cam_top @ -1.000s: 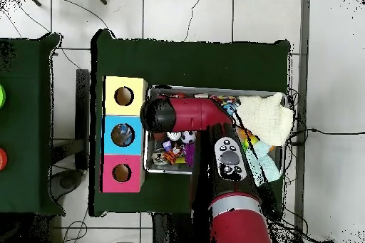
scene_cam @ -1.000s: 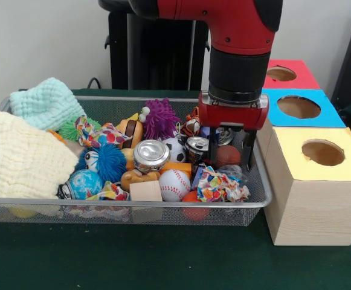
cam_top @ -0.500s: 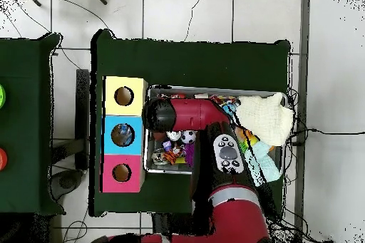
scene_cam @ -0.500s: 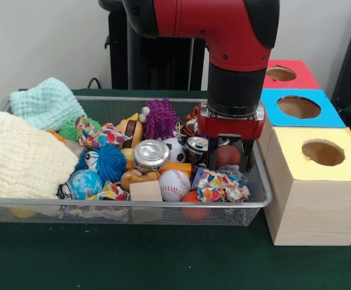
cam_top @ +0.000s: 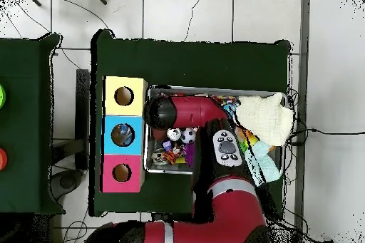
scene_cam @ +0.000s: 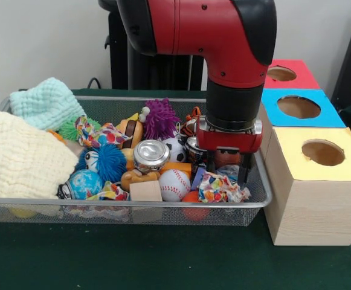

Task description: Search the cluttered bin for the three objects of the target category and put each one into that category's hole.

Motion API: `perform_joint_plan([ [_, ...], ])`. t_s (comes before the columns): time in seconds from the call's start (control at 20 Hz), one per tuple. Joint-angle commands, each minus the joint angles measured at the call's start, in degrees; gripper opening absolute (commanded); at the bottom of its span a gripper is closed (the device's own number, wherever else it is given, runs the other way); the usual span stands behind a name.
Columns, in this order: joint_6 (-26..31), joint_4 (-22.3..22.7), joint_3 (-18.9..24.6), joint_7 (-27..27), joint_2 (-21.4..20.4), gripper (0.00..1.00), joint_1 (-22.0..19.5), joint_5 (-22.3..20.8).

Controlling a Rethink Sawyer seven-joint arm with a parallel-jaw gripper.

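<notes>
My gripper (scene_cam: 228, 173) is down inside the wire bin (scene_cam: 127, 203) at its right end. It is open, and its dark fingers (scene_cam: 243, 171) are in front of a small brown ball (scene_cam: 226, 157). Whether they touch the ball I cannot tell. Close by lie a baseball (scene_cam: 174, 183), a small soccer ball (scene_cam: 173, 147), a silver can (scene_cam: 150, 154) and a crumpled colourful wrapper (scene_cam: 221, 188). In the overhead view the red arm (cam_top: 187, 112) covers the gripper and that end of the bin (cam_top: 160, 169).
Three boxes with round holes stand right of the bin: yellow (scene_cam: 320, 178), blue (scene_cam: 299, 109), red (scene_cam: 284, 74). A cream cloth (scene_cam: 21, 160) and a mint knitted cloth (scene_cam: 45, 103) fill the bin's left end. A blue fuzzy ball (scene_cam: 107, 160), purple spiky ball (scene_cam: 160, 118) and wooden block (scene_cam: 145, 191) lie between.
The arm has come down over the second. The gripper has sunk deeper into the bin's right end, and its fingers now reach down in front of the brown ball.
</notes>
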Motion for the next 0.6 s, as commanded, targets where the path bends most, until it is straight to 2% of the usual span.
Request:
perform_joint_plan([
  [0.05, 3.66, -4.44, 3.32, -3.39, 3.95, 1.0, -1.49, -3.14],
  [0.6, 5.01, -9.57, 3.22, -6.13, 7.75, 1.0, -1.85, -4.45],
])
